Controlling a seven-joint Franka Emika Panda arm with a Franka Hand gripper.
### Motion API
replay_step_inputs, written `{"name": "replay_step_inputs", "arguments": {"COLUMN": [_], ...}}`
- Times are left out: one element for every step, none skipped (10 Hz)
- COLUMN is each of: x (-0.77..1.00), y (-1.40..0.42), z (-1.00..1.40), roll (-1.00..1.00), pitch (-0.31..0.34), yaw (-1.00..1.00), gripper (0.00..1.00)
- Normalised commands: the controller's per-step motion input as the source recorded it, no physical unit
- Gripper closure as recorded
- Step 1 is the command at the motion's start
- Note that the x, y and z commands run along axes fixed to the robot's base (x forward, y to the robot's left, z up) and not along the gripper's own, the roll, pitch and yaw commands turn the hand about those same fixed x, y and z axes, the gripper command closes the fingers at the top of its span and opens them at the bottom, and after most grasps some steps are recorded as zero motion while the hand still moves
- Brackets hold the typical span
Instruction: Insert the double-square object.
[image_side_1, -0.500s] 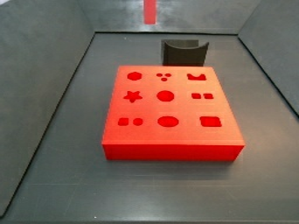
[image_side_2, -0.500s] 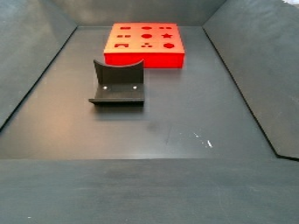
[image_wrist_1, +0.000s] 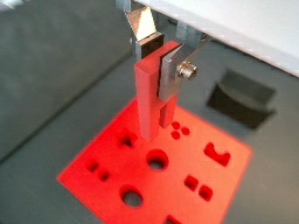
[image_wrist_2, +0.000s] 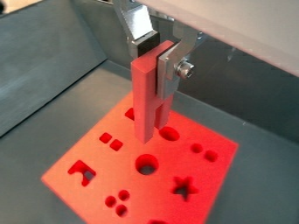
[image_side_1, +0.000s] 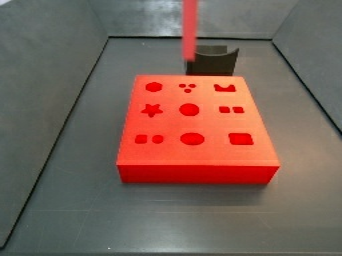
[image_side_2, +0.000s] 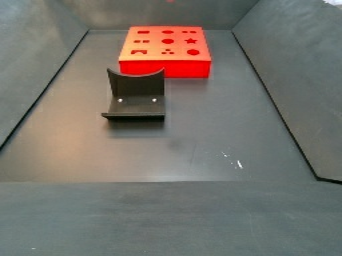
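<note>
**A:** Ok, what's in there? Biggest thing first.

**B:** The flat red block (image_side_1: 197, 133) with the shaped holes: circles, a star, squares, a crown-ish cutout. It lies flat on the dark floor, and in both wrist views it sits straight below the gripper (image_wrist_1: 156, 63), well apart from it.

**A:** And that dark thing?

**B:** The dark grey curved holder (image_side_2: 135, 95), standing on the floor beside the block. In a wrist view (image_wrist_1: 243, 99) it's down below the gripper and off to one side, past the block's edge. From a side view it's just behind the block's far edge.

**A:** Gripper?

**B:** Up high. Neither side view catches the gripper itself. In a wrist view (image_wrist_2: 156, 61) the flat silver fingers (image_wrist_2: 170, 68) are clamped on the upper end of the double-square object (image_wrist_2: 147, 94), the long slim bright-red peg.

**A:** So the peg's in the air?

**B:** Yep, it hangs upright from the fingers, lower end pointing down at the block's hole field, not touching it. In a side view only its lower part (image_side_1: 191, 22) shows, dropping in from the top edge above the holder. Which hole it's over, I can't tell.
</note>
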Motion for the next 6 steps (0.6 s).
{"name": "replay_step_inputs", "arguments": {"x": [0.47, 0.51, 0.55, 0.37, 0.19, 0.08], "y": [0.0, 0.0, 0.0, 0.04, 0.11, 0.13], "z": [-0.76, -0.75, -0.56, -0.38, -0.32, -0.26], "roll": [-0.05, -0.01, 0.0, 0.0, 0.02, 0.02], "pitch": [-0.159, -0.05, 0.01, 0.173, 0.254, 0.251], "yaw": [-0.63, -0.65, -0.59, -0.57, -0.63, -0.71], "gripper": [1.0, 1.0, 1.0, 1.0, 1.0, 1.0]}}
